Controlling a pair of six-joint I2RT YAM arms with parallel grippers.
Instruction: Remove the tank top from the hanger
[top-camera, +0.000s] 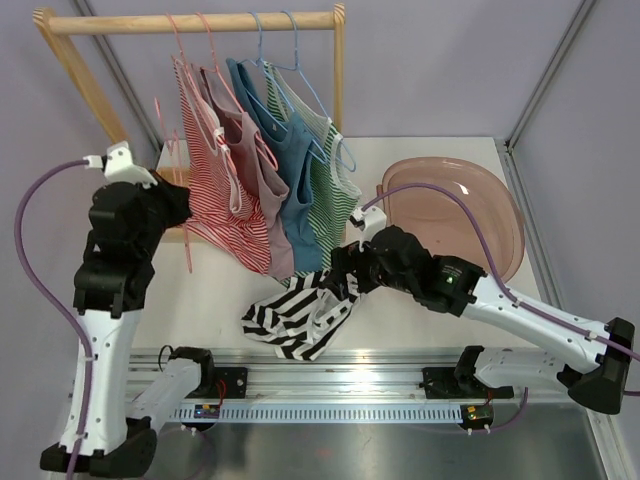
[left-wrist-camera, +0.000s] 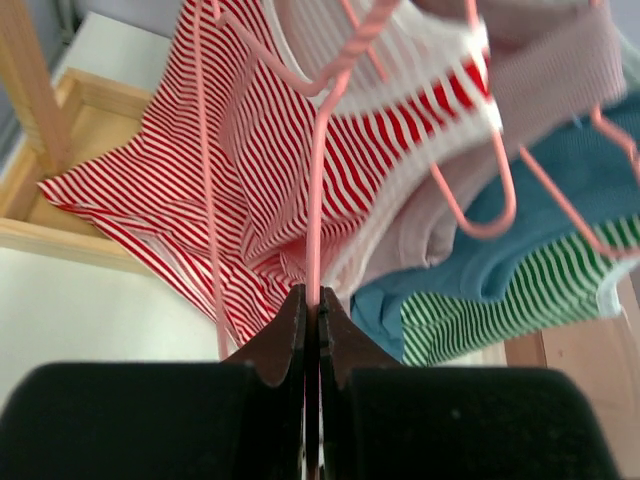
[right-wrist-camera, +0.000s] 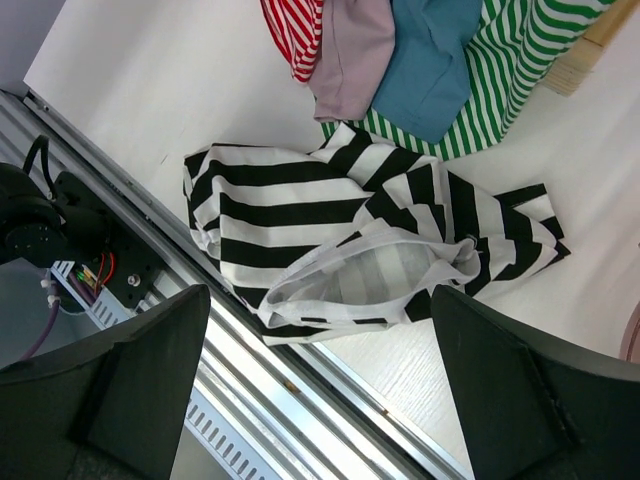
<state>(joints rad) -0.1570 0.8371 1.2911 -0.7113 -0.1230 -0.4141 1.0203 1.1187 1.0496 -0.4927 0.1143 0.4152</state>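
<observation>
Left gripper (left-wrist-camera: 312, 300): jaws closed tight on the thin wire of a pink hanger (left-wrist-camera: 315, 180), just to the left of the hanging garments.

Right gripper (right-wrist-camera: 320, 295): jaws spread wide, holding nothing, poised above the black-and-white striped tank top (right-wrist-camera: 330, 220).

That tank top (top-camera: 295, 315) lies crumpled on the white table (top-camera: 200, 300), off any hanger, just below the hems of the hanging clothes and close to the table's near edge.

On the wooden rack (top-camera: 200, 22) four tops hang side by side on hangers: red-striped (top-camera: 215, 190), mauve (top-camera: 262, 190), blue (top-camera: 290, 190) and green-striped (top-camera: 335, 200).

A pink translucent basin (top-camera: 500, 215) sits at the table's right side, well apart from the fallen top.
</observation>
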